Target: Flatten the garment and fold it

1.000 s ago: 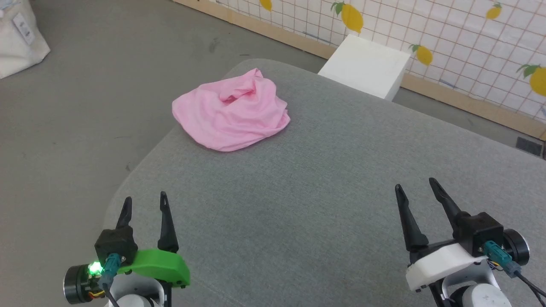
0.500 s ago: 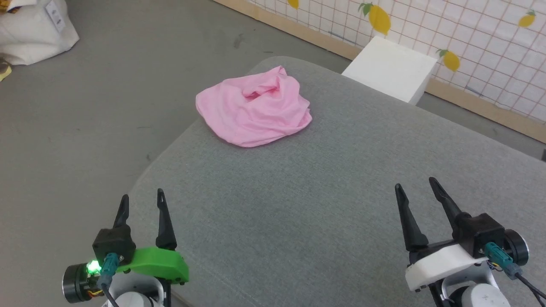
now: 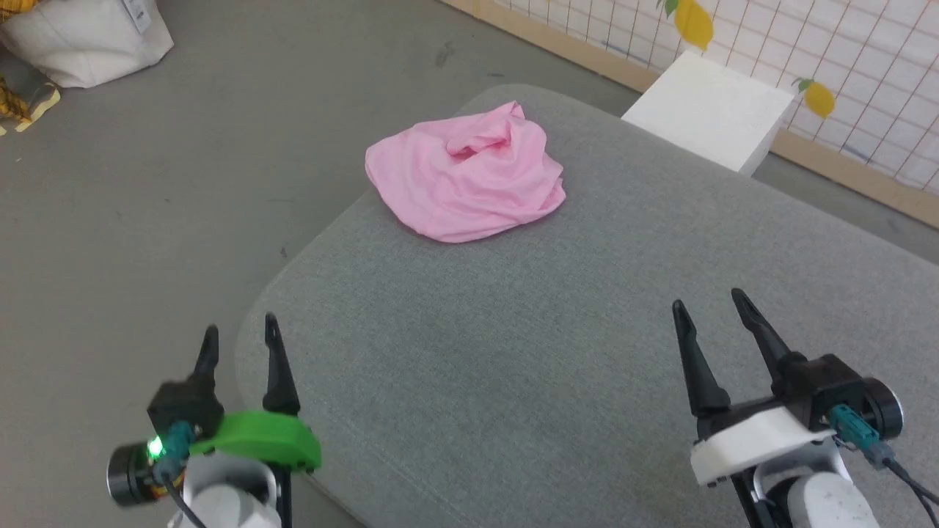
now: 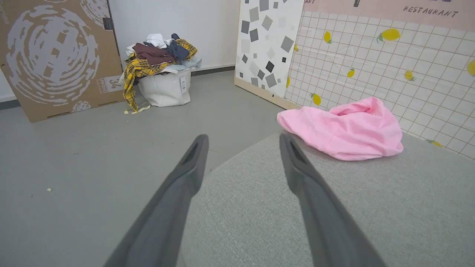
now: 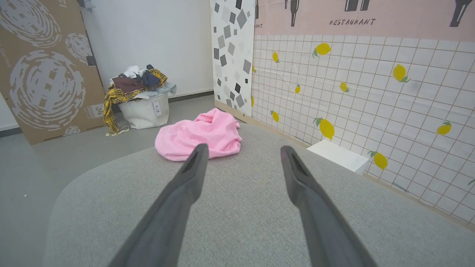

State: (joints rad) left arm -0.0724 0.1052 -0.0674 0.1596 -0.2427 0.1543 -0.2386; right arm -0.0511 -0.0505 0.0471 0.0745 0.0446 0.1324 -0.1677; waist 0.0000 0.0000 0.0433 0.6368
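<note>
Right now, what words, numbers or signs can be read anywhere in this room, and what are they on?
"RESTAURANT": on the pink banner along the top of the lemon-tiled wall.
"34": on the white label of the cardboard box; the smaller print beside it is blurred.
The tag on the white laundry bag: too small to read.

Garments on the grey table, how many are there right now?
1. The pink garment lies crumpled at the table's far left corner; a second piece beneath it could be hidden.
</note>
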